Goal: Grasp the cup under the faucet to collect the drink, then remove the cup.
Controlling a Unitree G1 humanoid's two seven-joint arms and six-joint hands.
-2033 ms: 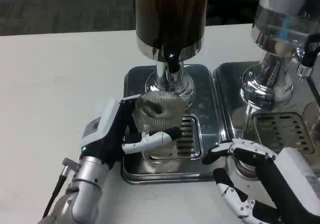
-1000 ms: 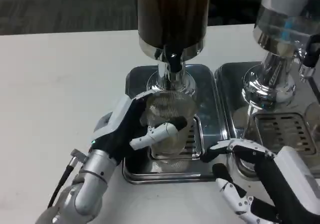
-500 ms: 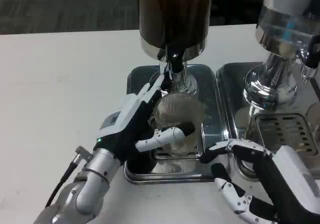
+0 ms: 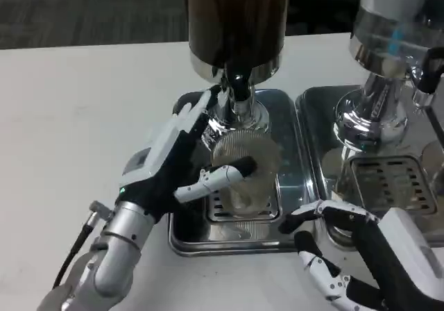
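On the white counter (image 4: pixel 83 96) stand two drink dispensers side by side, each on its own steel drip tray. Under the dark dispenser (image 4: pixel 236 19), whose tank holds a brown drink, a black faucet (image 4: pixel 238 87) juts out above the left drip tray (image 4: pixel 284 116). Just below that faucet sits the cup (image 4: pixel 244 160), clear and ribbed, standing upright; its base is over the slotted grate (image 4: pixel 267 210) of the tray.

The left robot hand (image 4: pixel 182 160) reaches in from the lower left and has let go of the cup: one white and black finger reaches across the cup's front, with its dark tip in front of the ribbed wall, while the other fingers stretch up along the cup's left side toward the chrome column of the dispenser. Whether those upper fingers touch the column cannot be told.

The right robot hand (image 4: pixel 333 252) sits at the lower right, near the front edge where the two trays meet. Its fingers are spread apart and slightly curved, with nothing between them; one fingertip lies close to the rim of the right drip tray (image 4: pixel 326 99). Behind it rises the second dispenser (image 4: pixel 388 47), chrome with a clear tank and a blue mark, standing over its own grate.
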